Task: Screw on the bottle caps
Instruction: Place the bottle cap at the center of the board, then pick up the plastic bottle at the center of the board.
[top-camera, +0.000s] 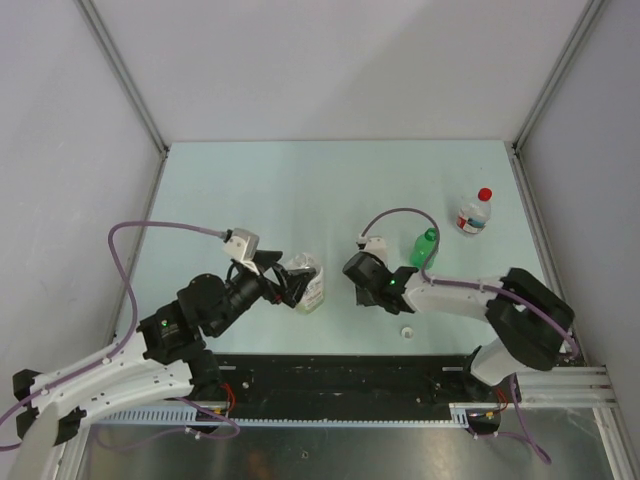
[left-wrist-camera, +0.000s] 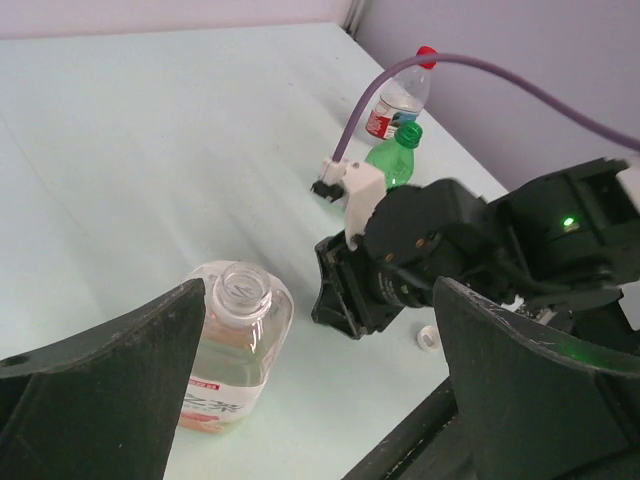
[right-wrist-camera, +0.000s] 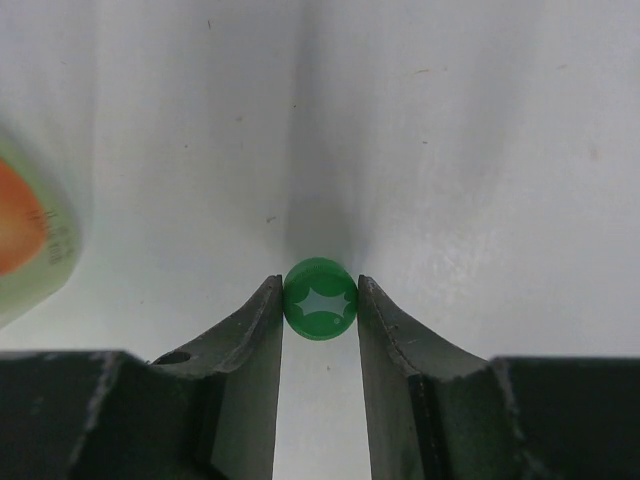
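The right gripper (right-wrist-camera: 320, 292) has its two fingers (right-wrist-camera: 255, 345) pressed against either side of the green cap (right-wrist-camera: 320, 298), pinching it low in the centre of the right wrist view, above the pale table (right-wrist-camera: 450, 150). Whether the cap is lifted off the surface cannot be told. At the left edge of that view a blurred piece of the orange-labelled bottle (right-wrist-camera: 25, 230) shows.

In the overhead view the left gripper (top-camera: 292, 283) sits left of centre with its jaws spread wide and nothing between them. The orange-labelled bottle stands upright just to the right of it, mouth open and uncapped. In the left wrist view the bottle is at lower left, close to the left finger (left-wrist-camera: 110, 380); whether they touch cannot be told.

The white cap (top-camera: 407, 332) lies alone on the table below centre-right, near the front rail (top-camera: 340, 375) and below the right arm's wrist. The green bottle (top-camera: 425, 247) stands upright right of centre, its neck bare. Further to the upper right, near the side wall, the small clear bottle (top-camera: 470, 217) stands upright with the red cap (top-camera: 485, 194) on its neck
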